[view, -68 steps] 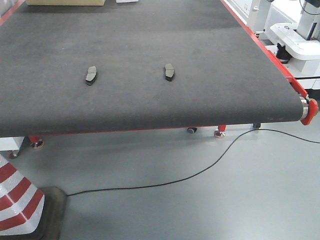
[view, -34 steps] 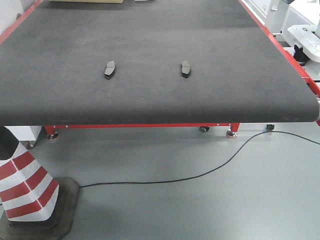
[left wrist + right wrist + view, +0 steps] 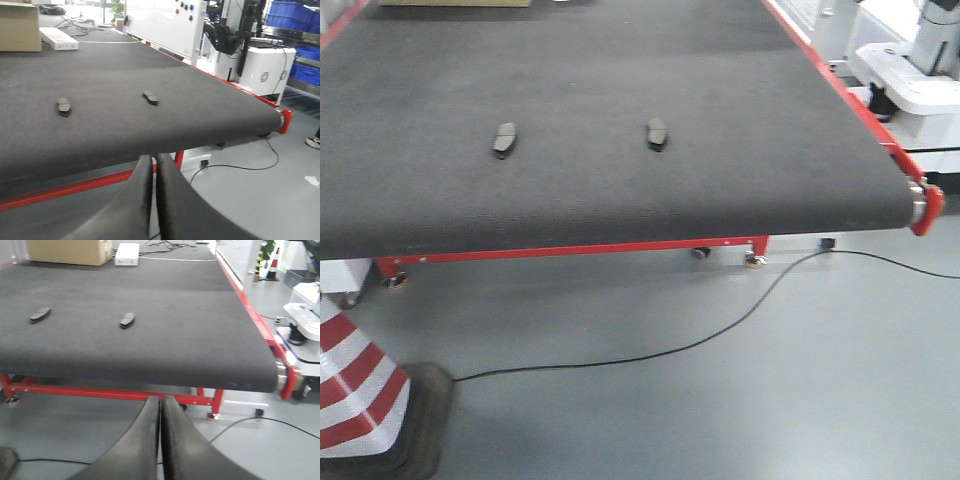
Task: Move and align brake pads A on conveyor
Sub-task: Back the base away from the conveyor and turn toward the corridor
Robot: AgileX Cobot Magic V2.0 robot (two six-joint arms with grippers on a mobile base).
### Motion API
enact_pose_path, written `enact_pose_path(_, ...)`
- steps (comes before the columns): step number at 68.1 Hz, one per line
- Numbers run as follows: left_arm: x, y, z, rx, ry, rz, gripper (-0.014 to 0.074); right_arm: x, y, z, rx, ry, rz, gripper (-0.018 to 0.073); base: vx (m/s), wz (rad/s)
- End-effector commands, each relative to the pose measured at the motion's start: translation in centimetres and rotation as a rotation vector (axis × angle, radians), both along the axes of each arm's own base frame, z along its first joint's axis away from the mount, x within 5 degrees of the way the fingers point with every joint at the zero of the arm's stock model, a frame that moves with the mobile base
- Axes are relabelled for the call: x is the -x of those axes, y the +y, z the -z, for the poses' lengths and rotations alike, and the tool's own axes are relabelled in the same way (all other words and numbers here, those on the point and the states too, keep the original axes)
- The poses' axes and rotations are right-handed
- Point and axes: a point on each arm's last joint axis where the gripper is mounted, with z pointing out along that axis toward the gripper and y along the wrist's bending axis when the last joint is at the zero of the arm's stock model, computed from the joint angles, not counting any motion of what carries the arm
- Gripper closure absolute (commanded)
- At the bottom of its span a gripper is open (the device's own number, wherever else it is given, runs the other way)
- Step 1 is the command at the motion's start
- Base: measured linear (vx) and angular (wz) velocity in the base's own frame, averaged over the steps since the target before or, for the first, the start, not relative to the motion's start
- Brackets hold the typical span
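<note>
Nearest, the left gripper (image 3: 154,200) and right gripper (image 3: 161,440) hang short of the belt, each with fingers pressed together on nothing. Below, a black cable (image 3: 720,330) crosses the floor and a striped cone (image 3: 350,390) stands at left. On the conveyor (image 3: 740,170), the left brake pad (image 3: 504,139) and right brake pad (image 3: 658,133) lie well apart, back from its near edge. A cardboard box (image 3: 70,251) sits at the far end.

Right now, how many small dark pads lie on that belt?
2: one small dark grey oblong pad left on the dark carpet-like belt, the other to its right. Others may be out of view.
</note>
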Motion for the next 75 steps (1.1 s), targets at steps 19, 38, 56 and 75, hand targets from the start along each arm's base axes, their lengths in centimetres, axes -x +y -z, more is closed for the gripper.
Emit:
enact_pose_path(19, -0.03, 0.18, -1.44, 0.033, -0.078, -0.019, 0.0603, -0.08, 0.01, -1.47, 0.001, -0.089, -0.001, 0.0562, -0.02, -0.35)
enact_pose_path(38, -0.03, 0.18, -1.44, 0.033, -0.078, -0.019, 0.0603, -0.08, 0.01, -1.47, 0.001, -0.089, -0.001, 0.0562, -0.01, -0.53)
enact_pose_path(56, -0.03, 0.18, -1.44, 0.033, -0.078, -0.019, 0.0603, -0.08, 0.01, -1.47, 0.001, -0.089, -0.001, 0.0562, 0.05, -0.43)
enact_pose_path(75, -0.03, 0.18, -1.44, 0.033, -0.078, -0.019, 0.0603, -0.08, 0.01, -1.47, 0.001, -0.089, -0.001, 0.0562, 0.07, -0.37)
